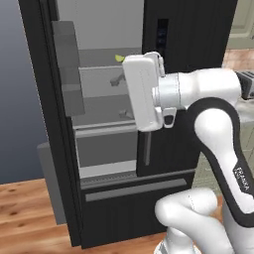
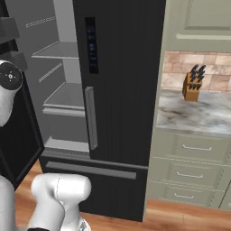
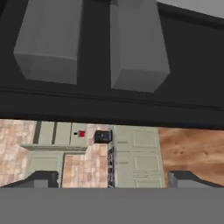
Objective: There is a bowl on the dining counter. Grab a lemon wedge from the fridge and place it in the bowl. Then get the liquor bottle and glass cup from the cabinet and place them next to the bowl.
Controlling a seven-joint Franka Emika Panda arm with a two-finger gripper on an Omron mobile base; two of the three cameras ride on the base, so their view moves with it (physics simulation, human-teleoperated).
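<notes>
1. My pincer (image 3: pixel 112 179) is released, its two dark tips standing wide apart with nothing between them.
2. The fridge (image 1: pixel 188 44) stands with its left door open, the grey shelves bare to see.
3. The lemon wedge (image 1: pixel 119 58) lies on an upper shelf inside, just beside my white hand.

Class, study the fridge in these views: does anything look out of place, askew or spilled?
Nothing looks spilled or damaged. The fridge has its left door swung open, baring its shelves; a small lemon wedge lies on an upper shelf. The open gripper holds nothing.
</notes>
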